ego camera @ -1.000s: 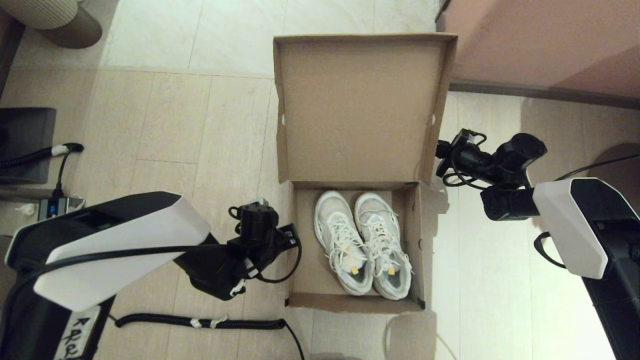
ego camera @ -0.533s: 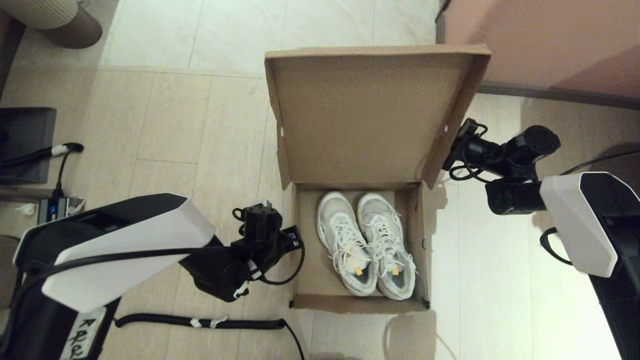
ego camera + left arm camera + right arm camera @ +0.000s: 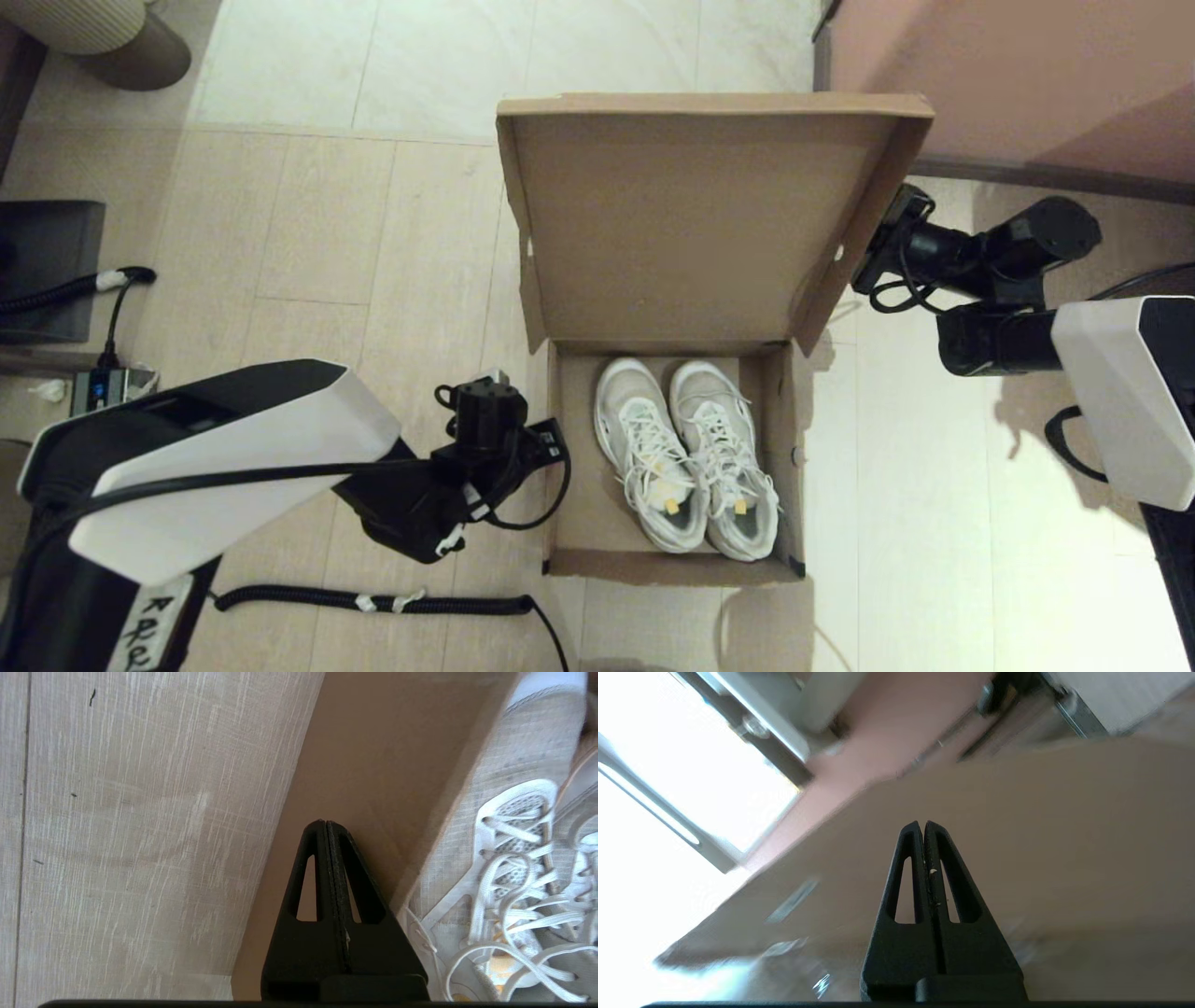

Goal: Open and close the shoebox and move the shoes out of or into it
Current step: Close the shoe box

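The brown cardboard shoebox (image 3: 672, 567) stands on the floor with its flap lid (image 3: 681, 215) raised and tilted. Both white lace-up shoes (image 3: 686, 467) lie side by side inside. My left gripper (image 3: 553, 441) is shut and empty, against the outside of the box's left wall. In the left wrist view its tips (image 3: 325, 823) lie over that wall (image 3: 373, 765), with one shoe (image 3: 514, 835) beyond. My right gripper (image 3: 866, 266) is behind the lid's right edge. In the right wrist view it is shut (image 3: 923, 823) with nothing in it, pointing at the lid's outer face (image 3: 1041, 835).
A large pink-brown furniture block (image 3: 1027, 75) stands at the back right, close behind the lid. A power strip (image 3: 103, 387) and a coiled cable (image 3: 373, 602) lie on the floor at the left. A round ribbed object (image 3: 93, 33) sits at the far left corner.
The lid has swung up from lying back and now stands steeper. My right gripper has risen and moved back with it. The left arm has barely moved.
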